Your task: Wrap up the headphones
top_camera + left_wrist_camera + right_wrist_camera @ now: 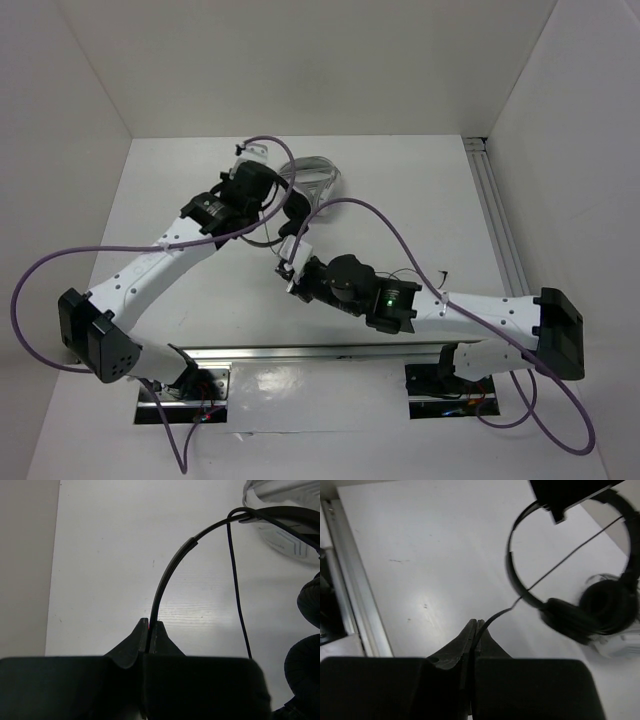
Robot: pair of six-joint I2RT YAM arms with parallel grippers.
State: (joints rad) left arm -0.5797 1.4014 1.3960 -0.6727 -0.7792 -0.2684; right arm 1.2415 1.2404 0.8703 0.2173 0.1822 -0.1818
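The black headphones (600, 611) hang above mid-table, their two round ear pads (306, 605) side by side. Their thin headband (172, 562) arcs up into my left gripper (150, 625), which is shut on it. From above, the left gripper (270, 188) sits just left of the ear pads (297, 208). The thin black cable (237, 590) runs from the headband towards my right gripper (477, 623), which is shut on it. In the top view the right gripper (285, 267) is nearer than the headphones and a little to their left.
A bulkier white-and-grey headset (320, 177) lies just behind the headphones. An aluminium rail (495, 220) runs along the table's right side and another (300, 355) across the front. White walls close the left, back and right.
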